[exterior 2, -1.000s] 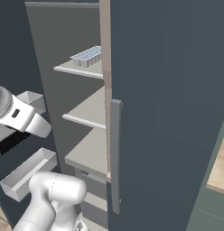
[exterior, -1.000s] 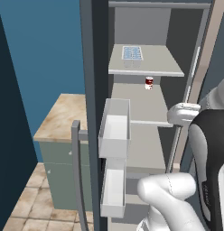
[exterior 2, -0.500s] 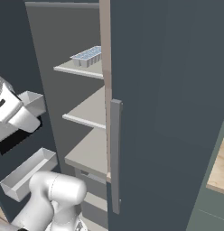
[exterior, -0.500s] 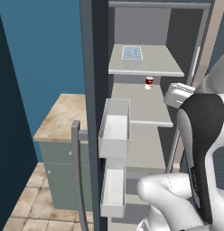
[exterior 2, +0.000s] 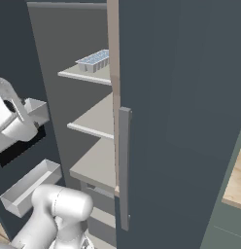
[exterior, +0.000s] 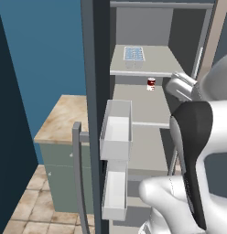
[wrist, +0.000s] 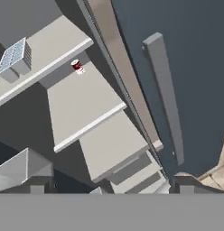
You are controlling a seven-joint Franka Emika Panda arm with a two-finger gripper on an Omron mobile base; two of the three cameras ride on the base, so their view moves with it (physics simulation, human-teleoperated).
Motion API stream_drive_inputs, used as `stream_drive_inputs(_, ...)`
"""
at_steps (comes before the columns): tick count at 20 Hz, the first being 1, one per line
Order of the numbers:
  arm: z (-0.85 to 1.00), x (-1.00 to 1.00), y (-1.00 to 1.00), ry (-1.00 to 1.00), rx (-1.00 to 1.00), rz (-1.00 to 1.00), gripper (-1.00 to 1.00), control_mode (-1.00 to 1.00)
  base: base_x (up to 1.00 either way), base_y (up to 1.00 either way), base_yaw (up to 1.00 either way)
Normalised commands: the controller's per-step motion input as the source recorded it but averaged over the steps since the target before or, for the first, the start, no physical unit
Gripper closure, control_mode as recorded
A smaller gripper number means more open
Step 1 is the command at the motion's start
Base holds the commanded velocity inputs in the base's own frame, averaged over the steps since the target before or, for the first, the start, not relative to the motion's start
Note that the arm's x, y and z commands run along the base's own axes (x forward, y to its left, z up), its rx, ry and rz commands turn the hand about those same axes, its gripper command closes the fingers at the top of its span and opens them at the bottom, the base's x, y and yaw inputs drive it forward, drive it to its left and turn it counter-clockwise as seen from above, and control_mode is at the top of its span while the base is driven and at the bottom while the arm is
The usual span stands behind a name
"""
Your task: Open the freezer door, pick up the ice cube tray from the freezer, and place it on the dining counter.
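Note:
The freezer door stands swung open, seen edge-on, with two pale bins on its inside. On the upper shelf of the freezer lies the ice cube tray. My gripper is open and empty, out in front of the shelves, lower than the tray and to its right. Its white hand hangs about level with the middle shelf. The dining counter is out of view.
A small red-and-white can stands on the middle shelf. The plain dark grey door with its bar handle stays shut to the right. A beige-topped drawer cabinet stands left of the open door.
The arm has risen, its dark elbow now tall in the left base view, and the hand has moved up towards the middle shelf. The jaws stay open; tray and can have not moved.

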Motion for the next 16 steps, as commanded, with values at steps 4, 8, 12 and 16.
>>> stream_drive_inputs(4,0.04,0.19,0.0,-0.21,0.07,-0.2,-1.0,-1.0,0.0,0.0,0.0)
stream_drive_inputs(8,0.16,0.17,0.03,-0.21,0.08,-0.16,-1.0,-1.0,0.0,0.0,0.0)
stream_drive_inputs(12,0.16,0.13,0.03,-0.14,0.12,-0.14,-1.0,-1.0,0.0,0.0,0.0)
stream_drive_inputs(16,0.18,0.1,0.01,-0.09,0.14,-0.15,-1.0,-1.0,0.0,0.0,0.0)
